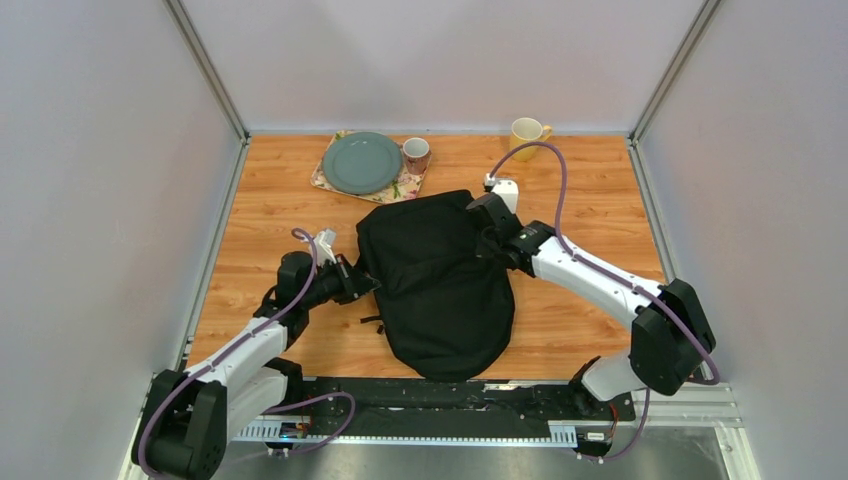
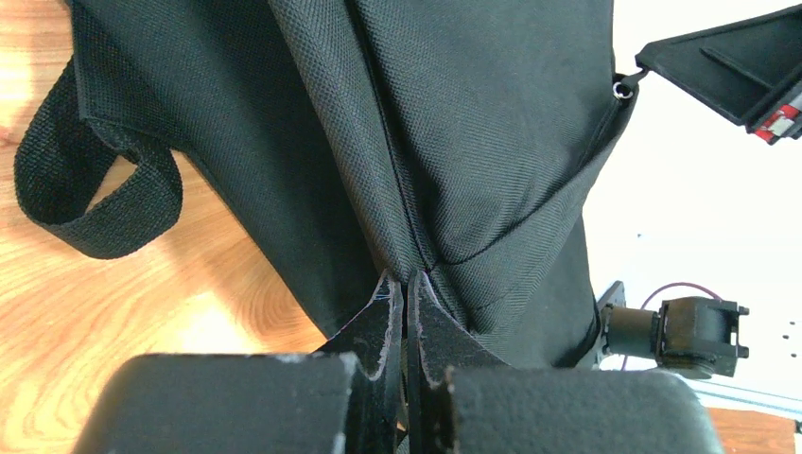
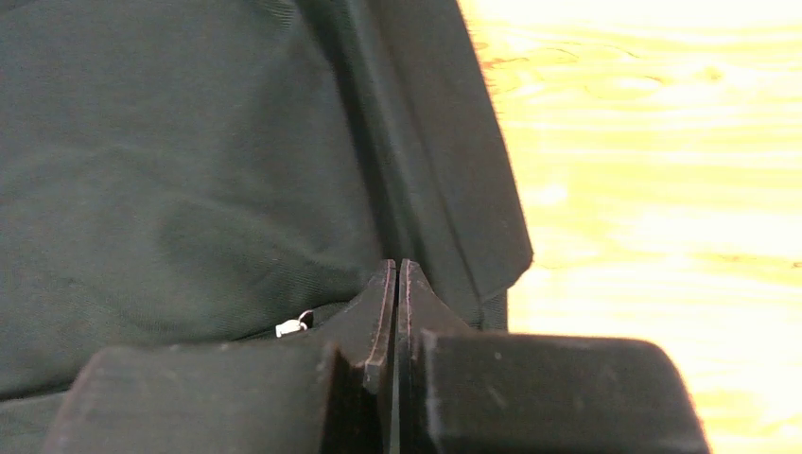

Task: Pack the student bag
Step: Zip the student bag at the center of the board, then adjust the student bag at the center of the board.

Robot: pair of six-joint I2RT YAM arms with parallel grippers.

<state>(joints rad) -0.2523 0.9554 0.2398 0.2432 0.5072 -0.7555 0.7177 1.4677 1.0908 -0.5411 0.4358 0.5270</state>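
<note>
just on the near side of the green plate [image 1: 362, 162] | the student bag [image 1: 440, 290] is lying with its rounded end pointing away from the plate | my left pincer [image 2: 405, 284], near-left of the plate, is pinching a seam fold | my right pincer [image 3: 397, 270], near-right of it, is squeezing the bag's zipper pull | risk: i am holding only slivers, so pulling could be slipping the fabric free or dragging the bag into the plate
</note>
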